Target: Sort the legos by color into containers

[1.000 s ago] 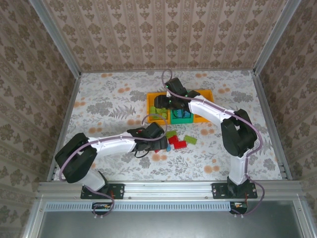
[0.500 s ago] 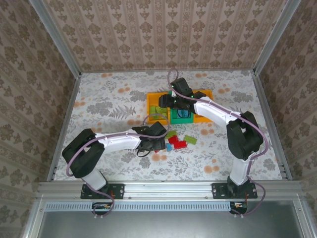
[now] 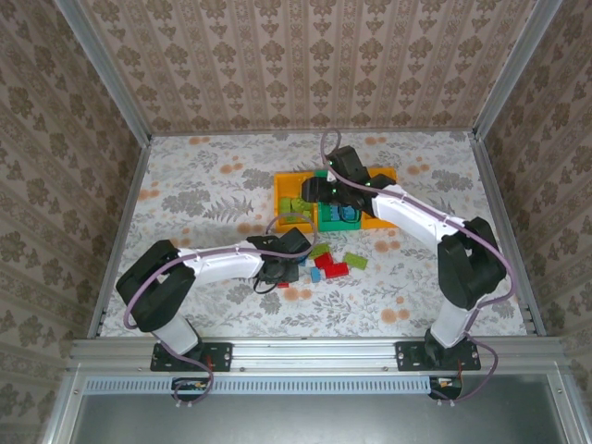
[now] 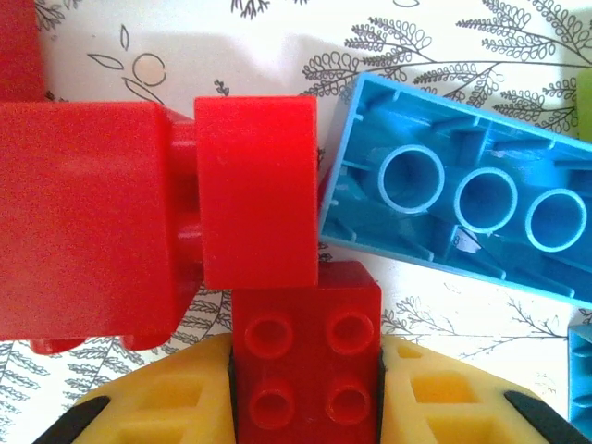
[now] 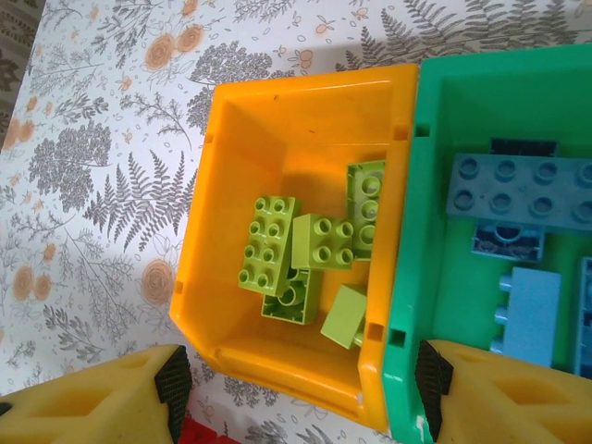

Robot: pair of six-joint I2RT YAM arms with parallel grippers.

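Between the left jaws, low on the counter (image 4: 444, 37), a red brick (image 4: 305, 370) sits studs-up, pinched by both yellow pads (image 4: 444, 398). It touches other red legos (image 4: 254, 185), and an upturned blue brick (image 4: 453, 199) lies just beside. Farther back, the right jaws stand spread above the orange bin (image 5: 277, 120) holding light green bricks (image 5: 310, 245) and the green bin (image 5: 462, 296) holding blue ones (image 5: 518, 190).

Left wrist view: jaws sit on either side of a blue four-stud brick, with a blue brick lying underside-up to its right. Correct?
Not quite. The four-stud brick between the jaws is red, not blue. The rest holds: a blue brick lies underside-up to its right. The left wrist view shows both.
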